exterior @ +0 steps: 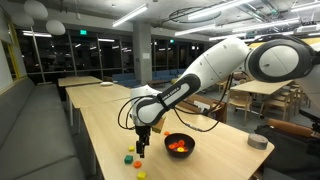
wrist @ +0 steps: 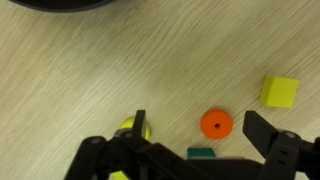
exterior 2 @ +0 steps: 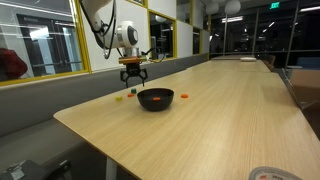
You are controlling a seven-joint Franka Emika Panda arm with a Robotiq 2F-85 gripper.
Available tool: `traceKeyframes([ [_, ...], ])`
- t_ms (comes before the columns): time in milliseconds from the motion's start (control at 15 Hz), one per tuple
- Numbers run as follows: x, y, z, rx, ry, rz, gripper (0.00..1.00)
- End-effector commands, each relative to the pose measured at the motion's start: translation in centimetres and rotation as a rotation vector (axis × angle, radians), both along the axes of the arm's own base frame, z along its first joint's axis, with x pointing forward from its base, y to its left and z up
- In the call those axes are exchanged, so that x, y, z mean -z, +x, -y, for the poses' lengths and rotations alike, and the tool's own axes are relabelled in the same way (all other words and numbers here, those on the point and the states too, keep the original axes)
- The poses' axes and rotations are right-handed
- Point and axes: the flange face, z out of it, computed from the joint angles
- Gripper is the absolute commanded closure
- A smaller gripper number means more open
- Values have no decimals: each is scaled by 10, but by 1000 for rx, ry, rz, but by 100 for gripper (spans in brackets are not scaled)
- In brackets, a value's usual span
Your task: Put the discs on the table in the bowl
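An orange disc (wrist: 215, 124) with a centre hole lies flat on the light-wood table (wrist: 120, 70), between my open fingers. My gripper (wrist: 200, 130) is open and empty just above it; it also shows in both exterior views (exterior: 143, 140) (exterior 2: 133, 78), left of the bowl. The black bowl (exterior: 179, 145) (exterior 2: 155, 99) stands on the table with orange and red discs (exterior: 178, 147) inside; its rim (wrist: 60, 4) shows at the top of the wrist view. Another small orange piece (exterior 2: 186, 96) lies beside the bowl.
A yellow block (wrist: 280, 91) lies right of the disc, a green block (wrist: 202, 154) just below it, and a yellow piece (wrist: 135, 127) sits by the left finger. A grey tape roll (exterior: 258, 142) lies near the table end. More tables stand behind.
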Motion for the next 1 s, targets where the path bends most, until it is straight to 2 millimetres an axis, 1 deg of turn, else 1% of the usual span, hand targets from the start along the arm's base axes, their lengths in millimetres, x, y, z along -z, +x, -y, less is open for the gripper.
traceKeyframes([
  [0,-3,20,-2,6,27,45,0],
  [333,7,27,-11,-1,58,78,0],
  [933,39,18,-39,-25,87,65,0],
])
